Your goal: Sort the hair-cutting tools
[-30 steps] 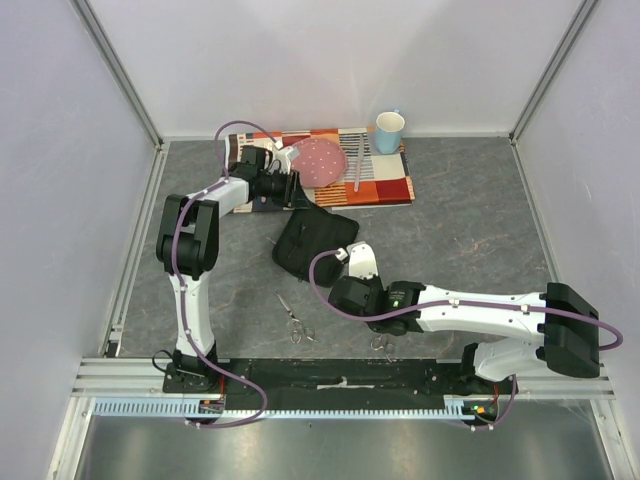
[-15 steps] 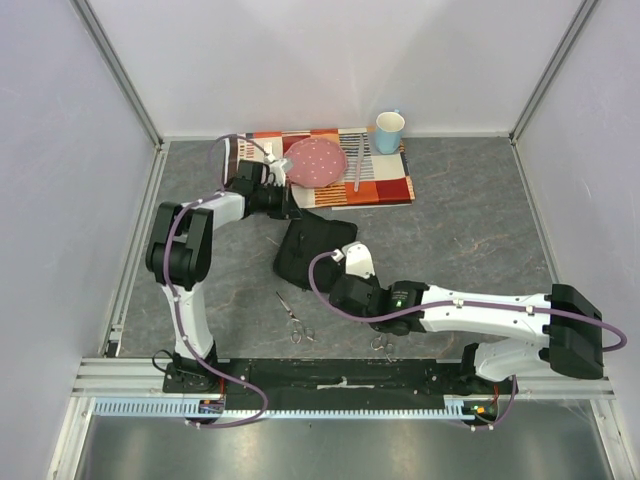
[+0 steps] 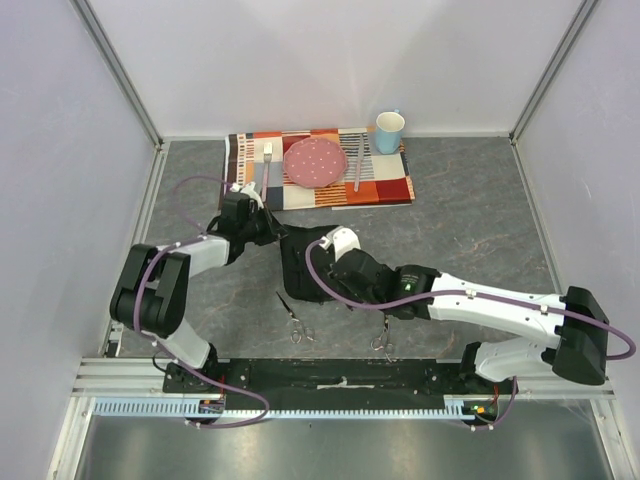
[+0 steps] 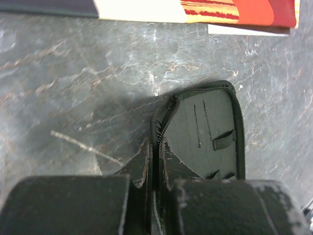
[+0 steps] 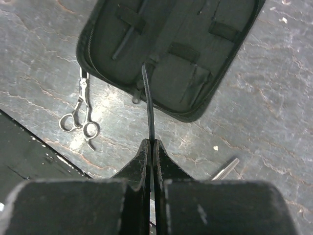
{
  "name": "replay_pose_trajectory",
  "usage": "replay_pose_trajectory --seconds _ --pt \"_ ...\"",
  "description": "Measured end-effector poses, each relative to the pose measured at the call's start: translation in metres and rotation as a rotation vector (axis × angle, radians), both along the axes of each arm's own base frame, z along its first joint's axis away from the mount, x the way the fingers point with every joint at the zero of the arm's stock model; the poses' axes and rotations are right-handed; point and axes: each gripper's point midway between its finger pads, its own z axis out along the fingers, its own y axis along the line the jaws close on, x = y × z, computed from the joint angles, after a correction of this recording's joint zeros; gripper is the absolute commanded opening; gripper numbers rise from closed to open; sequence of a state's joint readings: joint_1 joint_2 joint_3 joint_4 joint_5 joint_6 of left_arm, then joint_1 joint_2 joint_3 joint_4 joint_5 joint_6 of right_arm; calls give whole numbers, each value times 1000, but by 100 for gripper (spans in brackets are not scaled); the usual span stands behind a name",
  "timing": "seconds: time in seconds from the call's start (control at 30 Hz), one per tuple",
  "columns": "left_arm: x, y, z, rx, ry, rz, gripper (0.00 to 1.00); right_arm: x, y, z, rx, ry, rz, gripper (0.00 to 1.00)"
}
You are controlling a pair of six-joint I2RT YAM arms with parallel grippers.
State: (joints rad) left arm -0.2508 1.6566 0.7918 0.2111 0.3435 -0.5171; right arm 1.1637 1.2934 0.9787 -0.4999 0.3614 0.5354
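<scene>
The left gripper is pinching the open case by its zip edge while the right gripper is clamping a thin black clip over it, scissors lying just beside on the table.

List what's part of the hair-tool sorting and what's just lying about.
Job: scissors, second scissors, slim black tool in the right gripper, open case pinched by the left gripper.
Lying about: placemat, plate, fork, knife, cup.
</scene>
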Motion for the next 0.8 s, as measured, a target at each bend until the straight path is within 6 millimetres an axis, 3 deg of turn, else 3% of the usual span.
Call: replay_pose_trajectory --seconds 0.13,0.3,0.43,0.6,0.8 --pt "-10 11 0 -38 9 131 2 2 11 -1 -1 5 37 0" --pt "-23 26 -2 -87 8 278 2 3 20 -28 -40 68 70 0" --pt "-27 33 -2 -122 -5 357 2 12 25 -39 -26 106 88 0" --pt "-31 36 2 -165 -47 391 2 22 29 -51 -31 123 133 0" --pt "-40 33 5 -222 -115 361 2 20 35 -85 -83 182 189 0"
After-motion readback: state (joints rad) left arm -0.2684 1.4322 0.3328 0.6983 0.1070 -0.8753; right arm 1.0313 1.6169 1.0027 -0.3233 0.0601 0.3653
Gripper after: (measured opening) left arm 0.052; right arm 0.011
